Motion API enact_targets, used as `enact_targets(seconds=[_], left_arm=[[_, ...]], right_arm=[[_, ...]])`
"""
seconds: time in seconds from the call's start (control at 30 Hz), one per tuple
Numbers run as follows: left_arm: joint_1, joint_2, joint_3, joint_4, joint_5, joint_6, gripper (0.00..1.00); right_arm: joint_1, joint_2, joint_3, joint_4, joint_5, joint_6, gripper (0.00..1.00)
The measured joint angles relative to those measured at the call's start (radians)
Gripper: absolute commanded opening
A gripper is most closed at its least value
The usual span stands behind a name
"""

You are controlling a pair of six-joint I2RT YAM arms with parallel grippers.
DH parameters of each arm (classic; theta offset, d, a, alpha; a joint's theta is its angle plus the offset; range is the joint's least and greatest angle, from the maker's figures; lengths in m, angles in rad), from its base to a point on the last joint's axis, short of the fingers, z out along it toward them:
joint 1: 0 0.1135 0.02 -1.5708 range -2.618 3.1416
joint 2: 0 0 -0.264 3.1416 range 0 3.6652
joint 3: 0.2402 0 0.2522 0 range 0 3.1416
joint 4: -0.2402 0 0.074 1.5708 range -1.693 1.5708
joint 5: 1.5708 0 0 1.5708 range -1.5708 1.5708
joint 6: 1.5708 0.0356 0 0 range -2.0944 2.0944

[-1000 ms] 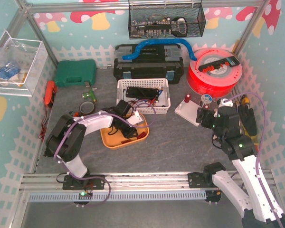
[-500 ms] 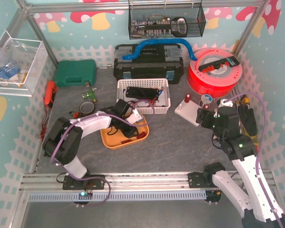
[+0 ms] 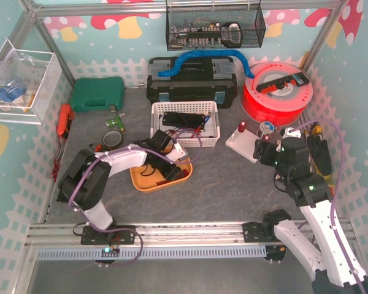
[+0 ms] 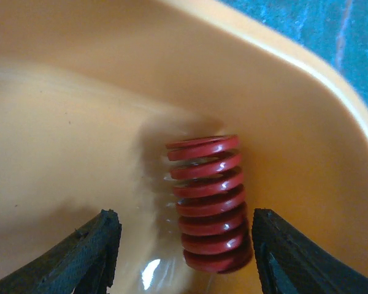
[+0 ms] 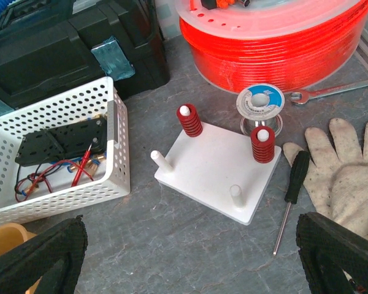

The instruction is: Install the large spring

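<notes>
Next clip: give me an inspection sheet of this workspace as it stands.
Surface: grey table, crowded at the back.
Job's things: red spring lies in orange tray; white board has two springs seated, two pegs bare.
Clutter: basket, toolbox, spool, green case, glove, screwdriver.
Grippers: left gripper in the tray, jaws apart either side of the red spring; right gripper open, empty, above the table.
Cables: purple cable along each arm; loose wires in the basket.
Surroundings: metal frame, wire rack on the back wall, clear box at left.

White basket [image 5: 55, 184] (wires [image 5: 83, 166] inside) near black toolbox [image 5: 49, 55]; glove [image 5: 343, 165] just beside screwdriver [image 5: 292, 184].
</notes>
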Motion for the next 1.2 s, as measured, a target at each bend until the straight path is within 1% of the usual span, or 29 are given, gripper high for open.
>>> enact_targets(seconds=[0.13,0.27,0.4,0.5,0.6,0.7,0.77,1.0,1.2], left_arm=[[-0.006,0.022,0.000,0.019,-0.043,-0.003,0.55],[-0.006,0.024,0.000,0.045,-0.099,-0.009,0.46],[-0.006,0.023,-0.013,0.085,-0.146,-0.009,0.44],[-0.005,0.015,-0.036,0.116,-0.152,0.000,0.42],[-0.005,0.010,-0.049,0.134,-0.150,0.015,0.33],[-0.005,0.010,-0.051,0.143,-0.151,0.031,0.21],[-0.005,0.010,-0.051,0.147,-0.151,0.039,0.17],[-0.002,-0.024,-0.056,0.141,-0.162,0.029,0.12],[0.003,-0.171,-0.056,0.139,-0.161,-0.041,0.10]], right_arm=[[0.000,-0.003,0.013,-0.006,0.000,0.000,0.92],[0.000,-0.015,0.018,-0.006,0.001,0.000,0.92],[0.000,-0.019,0.018,-0.010,0.001,0.000,0.92],[0.000,-0.019,0.018,-0.018,0.000,0.001,0.92],[0.000,-0.019,0.018,-0.020,0.000,0.004,0.92],[0.000,-0.018,0.018,-0.020,0.000,0.008,0.90],[0.000,-0.017,0.018,-0.021,0.000,0.009,0.90],[0.000,0.065,0.040,-0.033,-0.060,0.016,0.88],[0.000,0.204,0.088,-0.019,-0.225,0.010,0.85]])
